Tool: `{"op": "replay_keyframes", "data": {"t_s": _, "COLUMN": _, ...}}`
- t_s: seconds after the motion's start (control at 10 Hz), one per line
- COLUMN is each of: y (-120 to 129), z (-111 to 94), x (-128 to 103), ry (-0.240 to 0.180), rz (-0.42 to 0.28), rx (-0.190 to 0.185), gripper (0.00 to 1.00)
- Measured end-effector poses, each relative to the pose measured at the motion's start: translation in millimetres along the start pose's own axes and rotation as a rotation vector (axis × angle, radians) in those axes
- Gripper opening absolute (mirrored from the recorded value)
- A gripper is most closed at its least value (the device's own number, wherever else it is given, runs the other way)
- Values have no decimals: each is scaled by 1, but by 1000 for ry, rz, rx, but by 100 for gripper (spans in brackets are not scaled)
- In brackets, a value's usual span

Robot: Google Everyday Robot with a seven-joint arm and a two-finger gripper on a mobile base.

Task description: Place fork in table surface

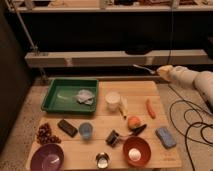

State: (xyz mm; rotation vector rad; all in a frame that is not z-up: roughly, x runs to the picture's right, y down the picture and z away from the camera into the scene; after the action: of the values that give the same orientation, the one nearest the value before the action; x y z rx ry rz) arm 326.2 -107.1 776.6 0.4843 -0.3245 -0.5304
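My gripper [164, 71] is at the end of the white arm coming in from the right. It hangs in the air above the far right corner of the table surface [140, 92], a light wooden plank top. It is shut on the fork [144, 68], a slim pale stem that sticks out to the left of the gripper, nearly level and clear of the table.
On the table stand a green tray [57, 97] holding a crumpled cloth, a white cup [113, 100], an orange stick [150, 108], an orange fruit [133, 122], a black-handled utensil [138, 130], a blue sponge [165, 136], a red bowl [136, 151] and a purple bowl [47, 158]. Cables lie on the floor at right.
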Motion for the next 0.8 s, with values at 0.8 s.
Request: {"op": "replay_keyframes", "data": {"t_s": 0.8, "y": 96, "z": 78, "x": 26, "ry": 42, "rz": -26, "rx": -102, "gripper": 0}}
